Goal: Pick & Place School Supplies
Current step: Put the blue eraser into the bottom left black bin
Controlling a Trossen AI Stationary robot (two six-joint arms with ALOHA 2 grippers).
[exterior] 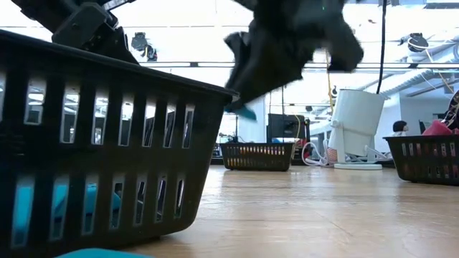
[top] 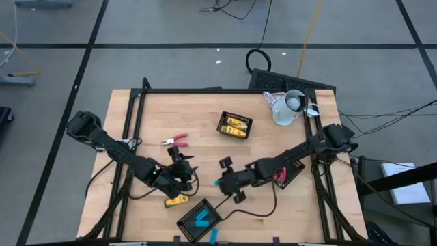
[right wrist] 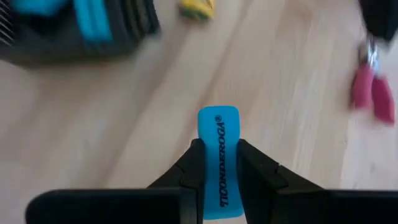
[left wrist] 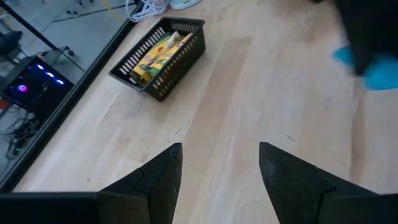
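My right gripper point(right wrist: 219, 148) is shut on a bright-blue oblong piece point(right wrist: 219, 163) and hangs over the table's near middle point(top: 221, 182), clear of the wood. My left gripper point(left wrist: 217, 165) is open and holds nothing; it is just left of the right gripper point(top: 181, 166). A yellow-and-black block point(top: 176, 200) lies flat on the table near the left gripper. Red-handled pliers point(top: 176, 141) lie flat farther back on the left. A black mesh tray point(top: 199, 220) at the near edge holds blue pieces, and another blue piece point(top: 213, 236) lies beside it. My right gripper pinches the blue piece between its two fingers, which lie on its two long sides point(right wrist: 200, 163). The piece's rounded end point(right wrist: 219, 118) sticks out past the fingertips. The piece is lifted clear of the table, as the low view shows point(exterior: 244, 111).
A mesh tray with yellow blocks point(top: 235, 126) stands at the table's far middle. A tray with red-handled tools point(top: 290, 174) sits under the right arm. A white lamp point(top: 290, 108) stands at the far right corner. Bare wood lies between the trays.
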